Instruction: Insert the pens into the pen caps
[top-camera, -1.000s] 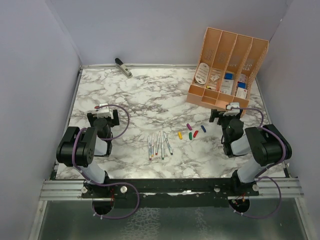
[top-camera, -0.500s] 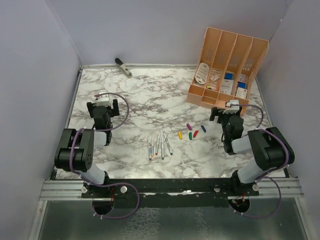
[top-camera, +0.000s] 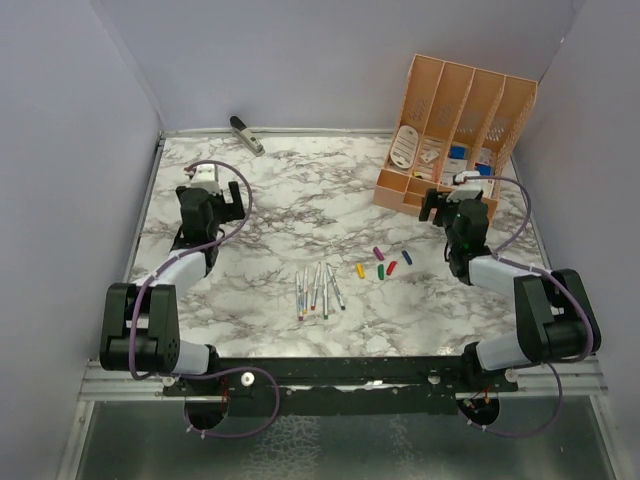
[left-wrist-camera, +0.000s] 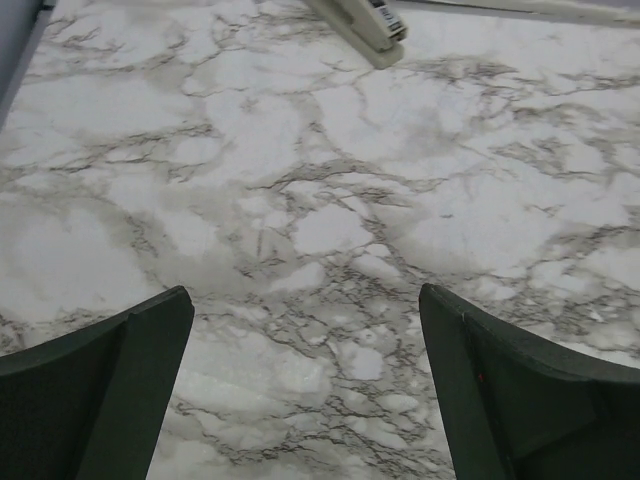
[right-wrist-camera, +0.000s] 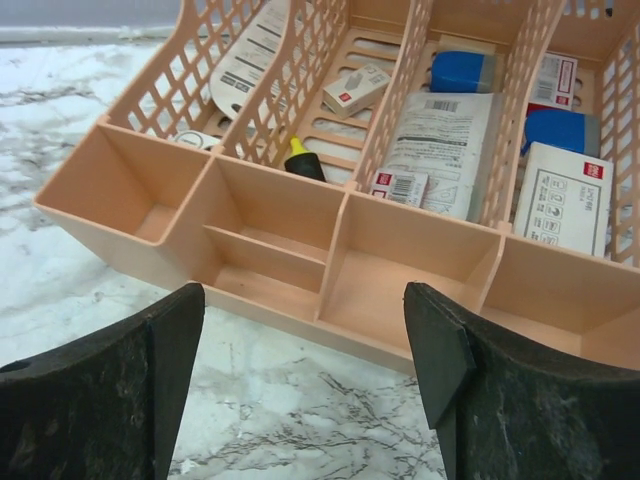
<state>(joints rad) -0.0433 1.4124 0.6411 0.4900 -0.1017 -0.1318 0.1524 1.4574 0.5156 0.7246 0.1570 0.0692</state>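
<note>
Several thin silver pens (top-camera: 318, 290) lie side by side near the table's front middle. Several small coloured caps (top-camera: 383, 264), yellow, purple, green, red and blue, lie just right of them. My left gripper (top-camera: 208, 195) is open and empty over bare marble at the left, well away from the pens. In its wrist view its dark fingers (left-wrist-camera: 110, 390) frame mostly marble. My right gripper (top-camera: 458, 207) is open and empty, right of the caps, close in front of the orange organizer (top-camera: 452, 135). Pens and caps are out of both wrist views.
The orange organizer (right-wrist-camera: 340, 240) holds boxes, cards and a yellow-tipped item in its slots; its front compartments are bare. A grey stapler-like tool (top-camera: 246, 134) lies at the back left edge and also shows in the left wrist view (left-wrist-camera: 362, 22). Purple walls enclose the table.
Both arms have stretched away from their bases toward the back of the table. The left gripper moved up the left side; the right moved toward the organizer. Pens and caps have not moved.
</note>
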